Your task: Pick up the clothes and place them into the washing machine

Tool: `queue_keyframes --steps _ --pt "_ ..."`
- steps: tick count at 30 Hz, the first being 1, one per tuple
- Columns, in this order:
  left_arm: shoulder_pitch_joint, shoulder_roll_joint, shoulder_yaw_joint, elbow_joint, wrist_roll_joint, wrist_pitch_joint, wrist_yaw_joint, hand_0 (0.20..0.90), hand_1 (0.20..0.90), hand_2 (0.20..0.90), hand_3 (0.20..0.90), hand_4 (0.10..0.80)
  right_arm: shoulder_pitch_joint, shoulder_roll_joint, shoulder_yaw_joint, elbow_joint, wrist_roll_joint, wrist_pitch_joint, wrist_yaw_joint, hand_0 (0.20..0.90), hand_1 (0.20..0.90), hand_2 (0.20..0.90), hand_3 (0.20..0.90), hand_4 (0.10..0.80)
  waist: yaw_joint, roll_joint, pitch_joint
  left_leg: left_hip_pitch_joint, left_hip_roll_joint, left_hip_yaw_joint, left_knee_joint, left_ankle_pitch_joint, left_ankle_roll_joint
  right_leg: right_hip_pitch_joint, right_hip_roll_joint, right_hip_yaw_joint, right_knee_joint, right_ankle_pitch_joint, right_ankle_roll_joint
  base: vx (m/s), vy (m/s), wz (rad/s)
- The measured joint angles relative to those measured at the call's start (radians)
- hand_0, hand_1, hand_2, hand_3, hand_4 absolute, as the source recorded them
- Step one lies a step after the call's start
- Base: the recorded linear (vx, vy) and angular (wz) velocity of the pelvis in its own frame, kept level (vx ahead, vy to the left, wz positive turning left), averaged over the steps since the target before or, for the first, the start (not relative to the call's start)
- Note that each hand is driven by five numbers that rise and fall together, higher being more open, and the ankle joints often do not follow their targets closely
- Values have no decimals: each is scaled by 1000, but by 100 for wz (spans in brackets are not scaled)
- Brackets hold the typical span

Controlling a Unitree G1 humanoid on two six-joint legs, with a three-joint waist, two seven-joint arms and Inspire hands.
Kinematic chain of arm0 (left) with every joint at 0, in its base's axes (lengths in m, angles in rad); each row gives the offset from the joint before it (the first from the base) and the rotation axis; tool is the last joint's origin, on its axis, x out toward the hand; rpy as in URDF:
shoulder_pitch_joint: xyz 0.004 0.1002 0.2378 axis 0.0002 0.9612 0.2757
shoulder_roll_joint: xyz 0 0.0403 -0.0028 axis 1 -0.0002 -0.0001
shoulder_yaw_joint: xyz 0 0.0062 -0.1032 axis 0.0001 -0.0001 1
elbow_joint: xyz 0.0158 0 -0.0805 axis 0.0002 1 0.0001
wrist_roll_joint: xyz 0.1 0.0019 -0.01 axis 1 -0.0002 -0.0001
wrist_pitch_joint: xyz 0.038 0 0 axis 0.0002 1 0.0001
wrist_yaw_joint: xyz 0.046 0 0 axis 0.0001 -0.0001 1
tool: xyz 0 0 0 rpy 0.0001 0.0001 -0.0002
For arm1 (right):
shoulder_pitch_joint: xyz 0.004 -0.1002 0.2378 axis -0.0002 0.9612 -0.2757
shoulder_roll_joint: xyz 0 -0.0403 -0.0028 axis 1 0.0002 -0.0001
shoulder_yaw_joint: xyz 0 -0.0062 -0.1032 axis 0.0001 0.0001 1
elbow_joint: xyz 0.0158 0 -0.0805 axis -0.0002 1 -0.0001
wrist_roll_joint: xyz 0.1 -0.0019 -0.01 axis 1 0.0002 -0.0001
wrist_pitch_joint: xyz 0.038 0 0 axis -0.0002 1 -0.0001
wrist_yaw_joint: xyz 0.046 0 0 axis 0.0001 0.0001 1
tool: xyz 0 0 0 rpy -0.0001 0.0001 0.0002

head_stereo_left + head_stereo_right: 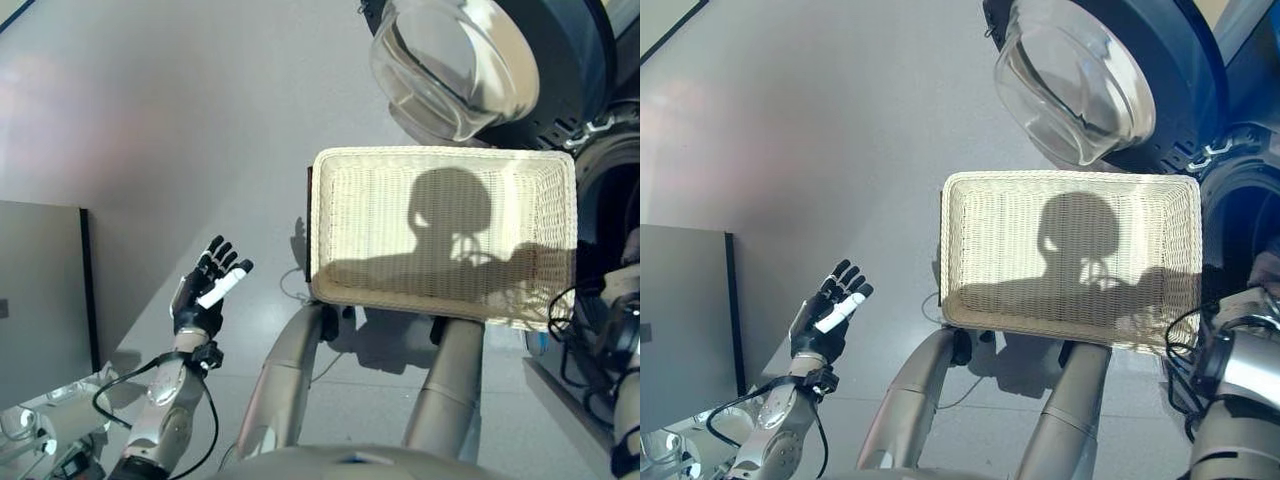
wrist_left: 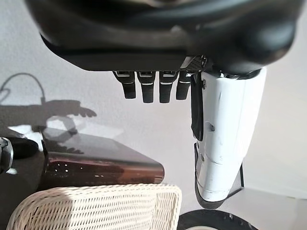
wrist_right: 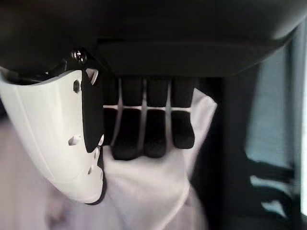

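The shallow wicker basket (image 1: pixel 440 155) rests on the low dark brown box (image 2: pixel 96 165) with no clothes in it; it also shows in the left wrist view (image 2: pixel 96 208). My left hand (image 1: pixel 205 290) is open and empty, held up over the floor to the left of the basket. My right arm (image 1: pixel 1240 370) reaches at the right edge into the washing machine's dark drum opening (image 1: pixel 610 220). In the right wrist view my right hand (image 3: pixel 144 129) has its fingers curled on a white cloth (image 3: pixel 148 191) that hangs from them against the dark inside.
The machine's round glass door (image 1: pixel 450 65) stands open above the basket's far side. A grey cabinet (image 1: pixel 40 300) stands at the left. Light grey floor (image 1: pixel 180 120) lies to the left of and beyond the basket.
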Motion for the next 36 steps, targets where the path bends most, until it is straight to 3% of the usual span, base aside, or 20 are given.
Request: queue_keyframes --steps 4,15,16,17,18,23,28,36 --pt "6 13 -2 -7 -4 -11 8 900 900 900 900 800 -12 -80 1 -15 -1 -18 -26 200 200 200 200 300 -2 2 -2 -1 -1 10 -5 1 -2 -10 1 13 1 0 0 1 -9 -2" --pt "6 15 -7 -26 -14 -41 24 900 900 900 900 800 -11 -68 2 -38 -41 -61 -106 200 200 200 200 300 -15 2 -1 -2 -1 14 -7 1 -2 -11 5 12 -8 1 2 0 0 0" --pt "6 15 -10 -26 -16 -41 24 900 900 900 900 800 -10 -63 4 -50 -41 -63 -100 417 417 417 417 455 -19 2 -1 -2 -1 14 -7 1 -2 -10 6 12 -8 2 3 0 0 0" --pt "4 16 -18 -26 -17 -41 24 900 900 900 900 800 -12 -58 5 -58 -41 -65 -91 862 862 862 862 773 -22 2 -1 -2 0 14 -7 1 -2 -10 7 12 -9 2 3 0 0 0" --pt "3 19 -28 -27 -17 -42 22 900 900 900 900 800 -13 -56 7 -58 -41 -65 -77 900 900 900 900 800 -22 2 -1 -2 1 13 -6 0 -2 -9 8 12 -9 2 4 -7 -14 -3" --pt "5 22 -38 -28 -17 -50 21 900 900 900 900 800 -3 -22 99 -77 -81 -59 -39 900 900 900 900 800 -30 1 -1 -3 14 13 9 -6 -1 -2 20 8 -10 3 4 -13 -14 -6" --pt "5 22 -37 -27 -16 -66 20 900 900 900 900 800 29 5 110 -127 -151 -60 -17 900 900 900 900 800 -46 1 -1 -2 18 2 17 -9 -5 10 22 -3 -11 3 3 0 0 0" --pt "10 24 -37 -26 -17 -66 20 900 900 900 900 800 43 12 135 -47 -150 -51 75 900 900 900 900 800 -49 -8 -5 -17 19 -8 32 -13 -2 10 22 -9 -12 3 4 -1 5 1"
